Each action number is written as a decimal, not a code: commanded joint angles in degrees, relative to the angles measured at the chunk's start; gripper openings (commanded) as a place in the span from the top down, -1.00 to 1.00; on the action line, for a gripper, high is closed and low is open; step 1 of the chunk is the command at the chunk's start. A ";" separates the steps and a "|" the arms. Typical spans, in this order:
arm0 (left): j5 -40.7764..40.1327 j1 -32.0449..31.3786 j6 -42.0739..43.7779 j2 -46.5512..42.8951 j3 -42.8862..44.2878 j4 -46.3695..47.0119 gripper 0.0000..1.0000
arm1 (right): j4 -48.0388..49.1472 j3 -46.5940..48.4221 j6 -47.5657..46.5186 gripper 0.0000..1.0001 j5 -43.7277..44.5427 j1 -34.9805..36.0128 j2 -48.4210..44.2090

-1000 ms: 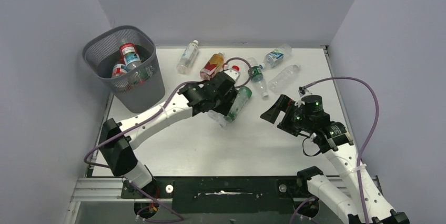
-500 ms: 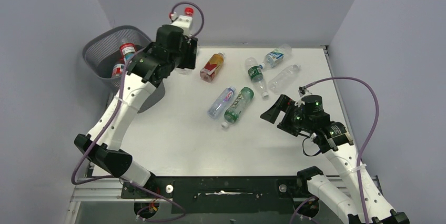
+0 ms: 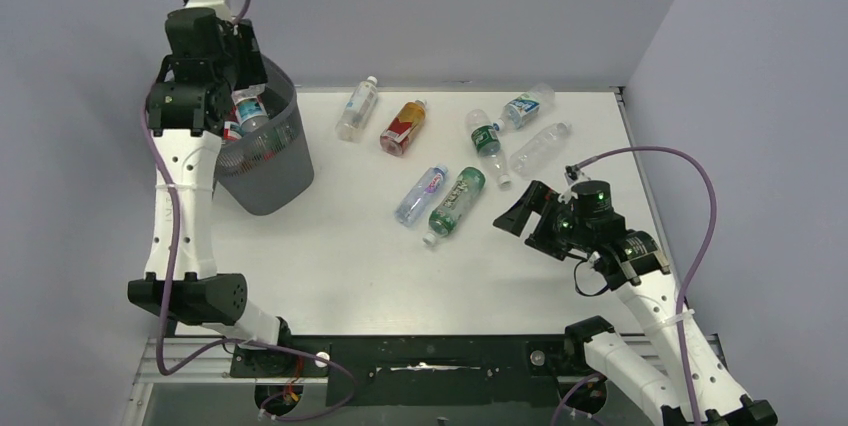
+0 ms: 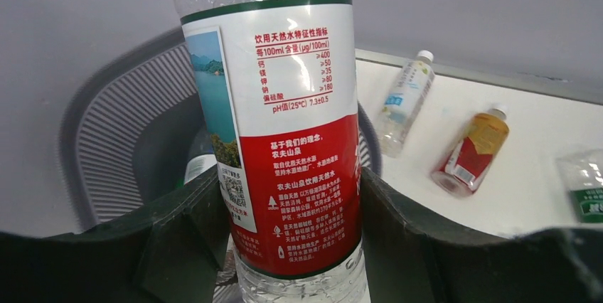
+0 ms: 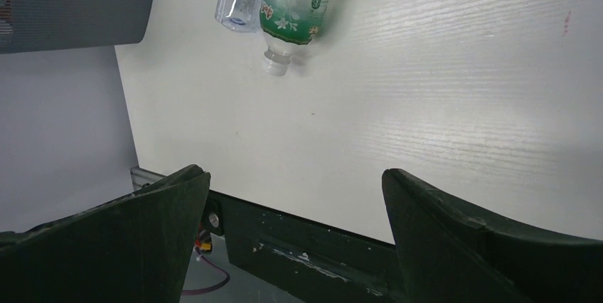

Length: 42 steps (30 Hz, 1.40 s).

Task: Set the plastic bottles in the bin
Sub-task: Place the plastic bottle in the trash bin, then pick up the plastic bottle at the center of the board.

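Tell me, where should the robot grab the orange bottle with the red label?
Take the orange bottle across its labelled middle, from above. It lies on its side with bare table along both flanks, so nothing blocks the grip.

On the white table (image 3: 340, 266) stands the grey bin (image 3: 265, 181), below the left gripper's (image 4: 290, 175) jaws. A green bottle (image 3: 455, 199) and a clear bottle (image 3: 421, 194) lie together ahead of the right gripper's (image 3: 513, 208) jaws, with five more bottles (image 3: 403, 127) farther off.

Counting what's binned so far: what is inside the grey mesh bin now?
Inside the bin, at least two labelled bottles show from above. The left tool and the red-labelled bottle it holds cover part of the opening; the bottom is hidden.
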 commanded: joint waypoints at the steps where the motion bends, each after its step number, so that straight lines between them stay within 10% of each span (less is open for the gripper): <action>1: 3.51 5.06 -0.59 1.43 2.87 3.20 -0.09 | 3.00 -0.30 0.04 -0.96 -1.30 -0.18 0.30; 23: 7.33 13.07 -5.99 3.39 0.87 1.99 -0.69 | 4.90 -1.06 -0.79 -0.96 -2.59 -0.20 2.35; 42: -0.02 -14.99 -7.28 0.94 4.17 -4.07 -0.71 | 6.52 -1.69 -0.44 -0.96 -2.94 -0.21 3.83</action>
